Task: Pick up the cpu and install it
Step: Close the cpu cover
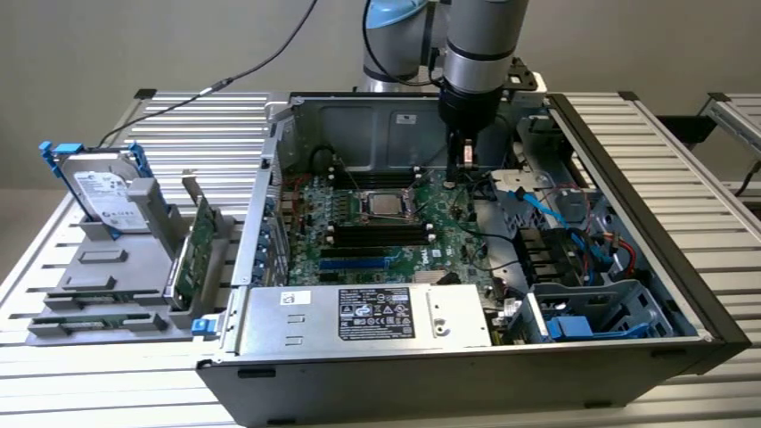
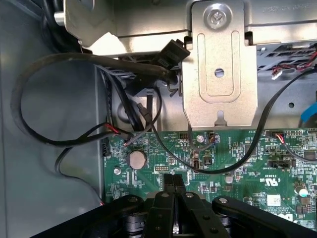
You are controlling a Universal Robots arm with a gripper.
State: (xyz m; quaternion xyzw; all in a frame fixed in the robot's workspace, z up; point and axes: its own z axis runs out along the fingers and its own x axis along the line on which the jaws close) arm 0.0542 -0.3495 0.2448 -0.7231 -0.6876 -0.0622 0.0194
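The cpu (image 1: 383, 203), a small silver square, lies flat in the socket in the middle of the green motherboard (image 1: 356, 254) inside the open computer case (image 1: 701, 312). My gripper (image 1: 465, 168) hangs over the board towards the exterior view's right of the cpu, near the case's back wall and apart from the chip. In the wrist view the gripper (image 2: 174, 184) has its black fingers (image 2: 169, 184) pressed together, with nothing seen between them. Below them is the motherboard (image 2: 237, 158) with a coin battery (image 2: 136, 158).
A grey metal bracket (image 2: 220, 74) and black cables (image 2: 44, 99) lie close ahead of the fingers. A power supply (image 1: 369, 316) fills the case front and a drive cage (image 1: 594, 312) its right. Outside, at the left, stand a hard drive (image 1: 102, 192) and green cards (image 1: 196, 250).
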